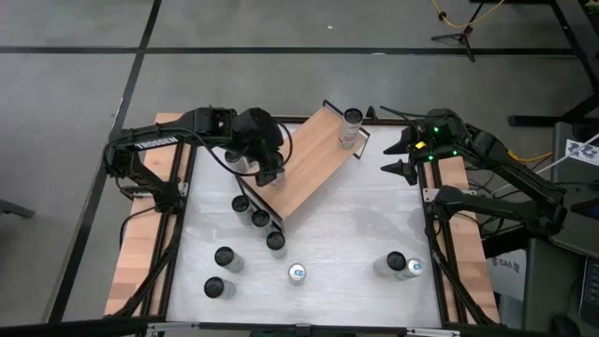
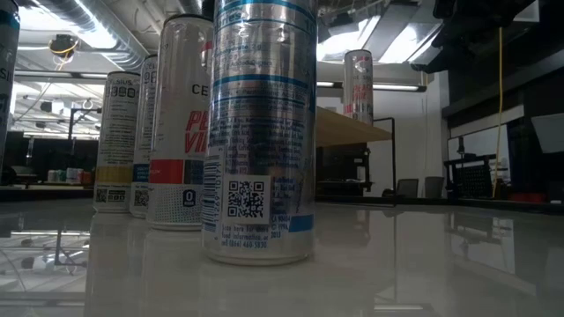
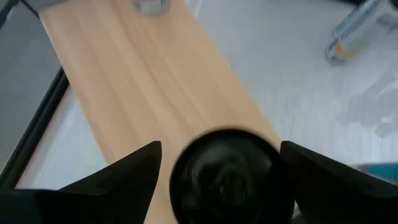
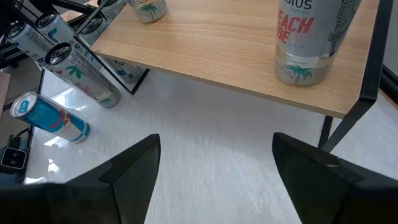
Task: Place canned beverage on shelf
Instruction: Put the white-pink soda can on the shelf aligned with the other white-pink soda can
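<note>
Two cans stand on shelf (image 1: 309, 164). Left pincer (image 3: 219, 163) over shelf, holding black-topped can (image 3: 227, 177). Right pincer (image 4: 214, 162) open, empty. More cans (image 1: 257, 217) wait on bench (image 1: 356, 225).

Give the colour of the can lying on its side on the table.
Bright blue can, clearest in right wrist view.
</note>
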### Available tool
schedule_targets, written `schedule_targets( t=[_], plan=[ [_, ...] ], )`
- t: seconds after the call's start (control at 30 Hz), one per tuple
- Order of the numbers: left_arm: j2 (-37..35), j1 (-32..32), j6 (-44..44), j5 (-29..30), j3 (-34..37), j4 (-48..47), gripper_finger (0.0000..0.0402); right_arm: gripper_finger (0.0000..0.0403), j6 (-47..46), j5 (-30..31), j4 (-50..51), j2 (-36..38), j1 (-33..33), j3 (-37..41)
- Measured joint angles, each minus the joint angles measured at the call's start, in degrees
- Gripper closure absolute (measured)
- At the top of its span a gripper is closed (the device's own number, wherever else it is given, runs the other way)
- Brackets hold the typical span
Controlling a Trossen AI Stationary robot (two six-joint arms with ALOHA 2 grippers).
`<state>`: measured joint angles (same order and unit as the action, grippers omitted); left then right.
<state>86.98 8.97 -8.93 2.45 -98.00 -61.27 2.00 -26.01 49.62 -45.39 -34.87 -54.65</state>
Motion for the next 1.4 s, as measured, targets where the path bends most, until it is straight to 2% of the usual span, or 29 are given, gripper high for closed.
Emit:
schedule_targets(
  t=[0.3, 0.53, 0.63, 0.8, 1.13, 1.4],
  plan=[
    [-0.94, 0.00, -1.49, 0.65, 0.00, 2.24, 0.0083, 0.0098, 0.00, -0.02, 0.01, 0.00, -0.02, 0.00],
    [-3.89, -0.02, -6.27, 8.34, -0.03, 1.61, 0.0083, 0.0098, 0.00, 0.00, 0.01, 0.00, -0.02, 0.00],
    [-5.15, -0.25, -9.43, 9.94, -0.04, 1.61, 0.0083, 0.0098, 0.00, -0.01, 0.00, 0.00, -0.02, 0.00],
    [-5.73, -2.55, -13.69, 12.11, -0.04, 1.76, 0.0083, 0.0098, 0.00, 0.01, 0.01, 0.00, -0.02, 0.00],
    [-5.73, -9.21, -16.09, 21.54, -0.04, 1.74, 0.0083, 0.0098, 0.00, 0.01, 0.01, 0.00, -0.02, 0.00],
    [-4.95, -12.34, -16.26, 22.97, -0.04, 1.74, 0.0083, 0.0098, 0.00, 0.01, 0.01, 0.00, -0.02, 0.00]
  ],
)
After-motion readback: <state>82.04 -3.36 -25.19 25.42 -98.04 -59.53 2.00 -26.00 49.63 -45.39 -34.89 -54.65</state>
